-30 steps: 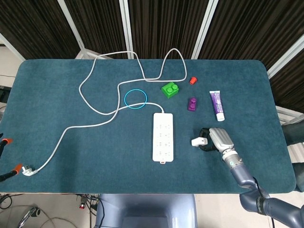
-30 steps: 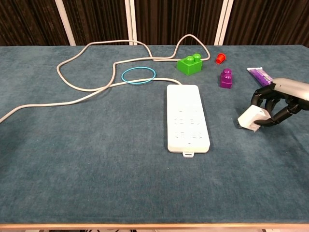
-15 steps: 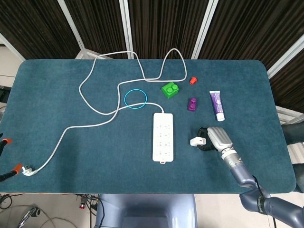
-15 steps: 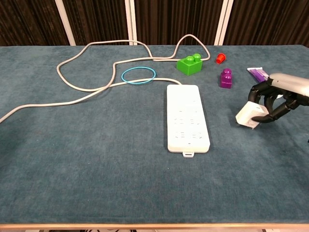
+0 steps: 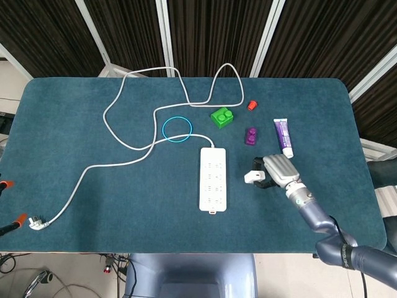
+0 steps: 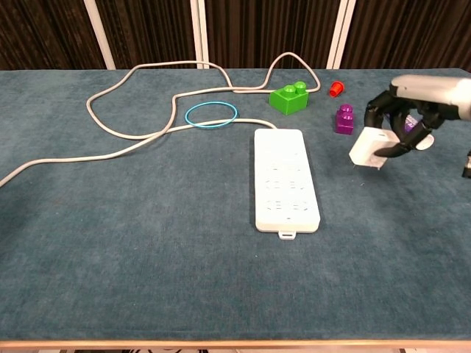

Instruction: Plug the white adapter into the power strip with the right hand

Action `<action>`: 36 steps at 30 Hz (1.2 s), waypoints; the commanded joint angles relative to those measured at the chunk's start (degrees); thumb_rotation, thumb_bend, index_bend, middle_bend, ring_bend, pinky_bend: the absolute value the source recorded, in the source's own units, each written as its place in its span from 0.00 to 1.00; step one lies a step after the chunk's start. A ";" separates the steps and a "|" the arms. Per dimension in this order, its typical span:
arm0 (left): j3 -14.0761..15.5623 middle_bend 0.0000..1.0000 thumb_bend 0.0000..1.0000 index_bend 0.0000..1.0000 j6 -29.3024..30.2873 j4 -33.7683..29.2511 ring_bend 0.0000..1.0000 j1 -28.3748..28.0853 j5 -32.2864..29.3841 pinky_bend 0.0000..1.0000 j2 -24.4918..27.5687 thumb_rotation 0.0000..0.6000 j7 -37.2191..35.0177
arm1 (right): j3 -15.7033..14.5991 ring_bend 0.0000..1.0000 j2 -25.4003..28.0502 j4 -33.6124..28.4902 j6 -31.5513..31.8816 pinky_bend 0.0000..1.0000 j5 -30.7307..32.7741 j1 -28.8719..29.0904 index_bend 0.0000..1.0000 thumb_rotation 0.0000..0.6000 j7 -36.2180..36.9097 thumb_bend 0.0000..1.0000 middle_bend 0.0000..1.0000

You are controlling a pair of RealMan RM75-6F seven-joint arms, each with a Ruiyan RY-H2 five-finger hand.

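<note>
My right hand [image 6: 403,121], fingers clamped on the white adapter [image 6: 367,148], has lifted it off the cloth toward the power strip [image 6: 285,179], ready for alignment.

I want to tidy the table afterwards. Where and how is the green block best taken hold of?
Grip the green block across its flat side walls, below the two studs on top, coming from above. It sits alone on the table, with the cord just behind and the purple block apart to its right.
</note>
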 commanded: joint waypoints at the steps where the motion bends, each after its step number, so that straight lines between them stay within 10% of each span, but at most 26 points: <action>1: 0.00 0.10 0.14 0.28 -0.11 0.03 0.04 -0.03 -0.01 0.10 0.11 1.00 -0.24 | 2.11 0.62 3.31 -3.68 -4.26 0.45 4.14 4.13 0.79 1.00 -6.47 0.48 0.59; 19: 0.10 0.10 0.13 0.28 -0.65 0.24 0.04 -0.28 -0.05 0.11 0.18 1.00 -0.62 | -0.04 0.62 2.79 -14.39 -2.02 0.45 42.68 19.91 0.79 1.00 -31.86 0.48 0.60; 36: 0.15 0.10 0.14 0.28 -1.18 0.41 0.04 -0.50 -0.31 0.11 0.28 1.00 -0.88 | -0.69 0.62 -3.62 -14.65 7.94 0.45 46.75 21.48 0.79 1.00 -34.12 0.48 0.60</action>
